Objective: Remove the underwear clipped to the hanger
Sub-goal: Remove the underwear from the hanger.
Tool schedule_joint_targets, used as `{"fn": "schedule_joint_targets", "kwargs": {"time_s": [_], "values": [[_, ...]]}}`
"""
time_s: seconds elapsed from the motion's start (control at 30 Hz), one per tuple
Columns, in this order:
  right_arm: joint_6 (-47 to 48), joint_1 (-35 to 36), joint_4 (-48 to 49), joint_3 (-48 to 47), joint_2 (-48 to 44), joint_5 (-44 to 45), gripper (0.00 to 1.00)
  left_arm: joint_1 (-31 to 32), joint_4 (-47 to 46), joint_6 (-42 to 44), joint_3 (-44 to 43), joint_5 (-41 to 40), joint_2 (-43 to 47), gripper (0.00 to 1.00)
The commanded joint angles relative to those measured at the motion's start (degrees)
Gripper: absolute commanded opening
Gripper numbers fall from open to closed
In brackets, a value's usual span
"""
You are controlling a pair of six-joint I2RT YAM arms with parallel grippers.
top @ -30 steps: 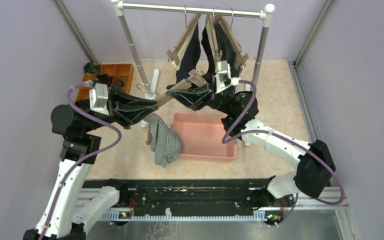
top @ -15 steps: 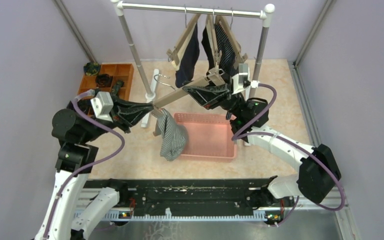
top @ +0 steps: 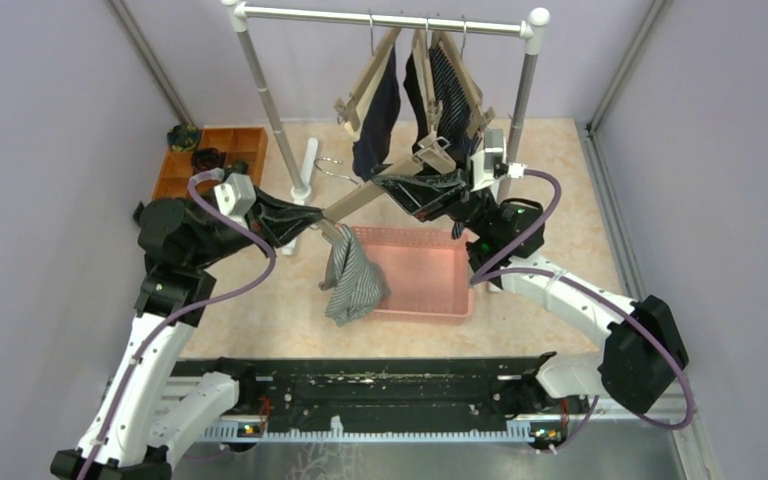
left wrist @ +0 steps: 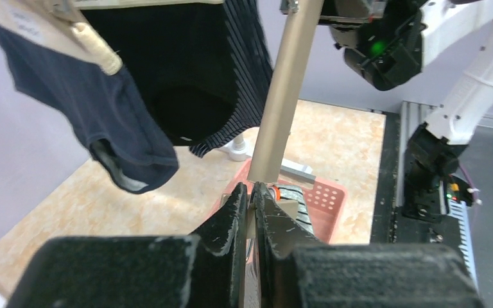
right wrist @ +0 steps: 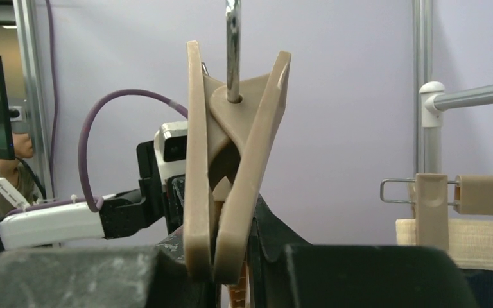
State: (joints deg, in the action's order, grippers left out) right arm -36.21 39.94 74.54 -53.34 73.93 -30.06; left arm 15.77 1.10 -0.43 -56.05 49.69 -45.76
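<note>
A wooden hanger [top: 385, 182] is held off the rack, slanting between my two grippers. My left gripper [top: 312, 218] is shut at the clip at its lower left end; in the left wrist view [left wrist: 253, 189] the wood sits just beyond the shut fingers. The grey-white striped underwear [top: 353, 280] hangs from that end, over the pink basket's left edge. My right gripper [top: 425, 188] is shut on the bar, short of the clip at the upper right end [right wrist: 221, 212], whose top gapes open. Plain navy [top: 378, 110], black [top: 418, 95] and navy striped underwear [top: 452, 92] hang clipped on the rack.
The pink basket [top: 430, 300] stands on the floor below the hanger. The rack's rail [top: 380, 17] and two posts [top: 268, 110] stand behind. An orange tray [top: 240, 140] with small dark bundles is at the far left. Pale lavender walls close both sides.
The right arm carried the hanger to the right and a little away. The left arm stretched out further. The striped underwear swung right with it, now over the basket's left edge.
</note>
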Motion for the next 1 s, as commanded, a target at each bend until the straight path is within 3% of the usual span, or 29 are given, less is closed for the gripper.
{"fn": "schedule_joint_targets", "kwargs": {"time_s": [0.0, 0.13, 0.2, 0.33, 0.63, 0.67, 0.7, 0.73, 0.83, 0.97], "values": [[-0.9, -0.3, 5.5, -0.1, -3.9, 0.6, 0.0, 0.1, -8.3, -3.4, 2.6, 7.8, 1.9, 0.14], [-2.9, -1.4, 7.4, -0.4, -3.0, 0.2, 0.0, 0.1, -10.3, -4.6, 2.6, 17.2, 2.1, 0.25], [-3.9, -1.7, 8.0, -0.8, -2.7, -0.3, 0.0, 0.1, -12.0, -5.4, 3.0, 21.7, 1.9, 0.26], [-4.3, -2.2, 8.1, -0.4, -3.1, -0.5, 0.0, 0.1, -26.8, -14.4, 5.9, 27.8, 2.5, 0.27], [-2.8, -2.7, 5.4, 0.0, -7.1, -1.3, 0.0, 0.1, -17.6, -9.9, 2.8, 22.9, 0.7, 0.31], [-2.2, -2.7, 4.9, 0.2, -7.6, -1.1, 0.0, 0.1, -17.6, -10.3, 2.2, 22.3, 0.3, 0.52], [-1.7, -2.7, 4.3, 0.3, -7.9, -1.0, 0.0, 0.1, -17.4, -10.5, 1.7, 21.6, 0.1, 0.93], [-1.3, -2.7, 3.9, 0.4, -8.1, -0.9, 0.0, 0.1, -17.0, -10.6, 1.2, 21.1, -0.1, 0.99], [-1.3, -2.8, 4.0, 0.6, -7.9, -0.6, 0.0, 0.1, -14.8, -10.4, 0.4, 17.2, -0.3, 1.0], [-1.9, -2.8, 4.7, 0.3, -7.0, -0.5, 0.0, 0.1, -5.9, -7.2, -1.7, 5.7, -0.1, 1.0]]}}
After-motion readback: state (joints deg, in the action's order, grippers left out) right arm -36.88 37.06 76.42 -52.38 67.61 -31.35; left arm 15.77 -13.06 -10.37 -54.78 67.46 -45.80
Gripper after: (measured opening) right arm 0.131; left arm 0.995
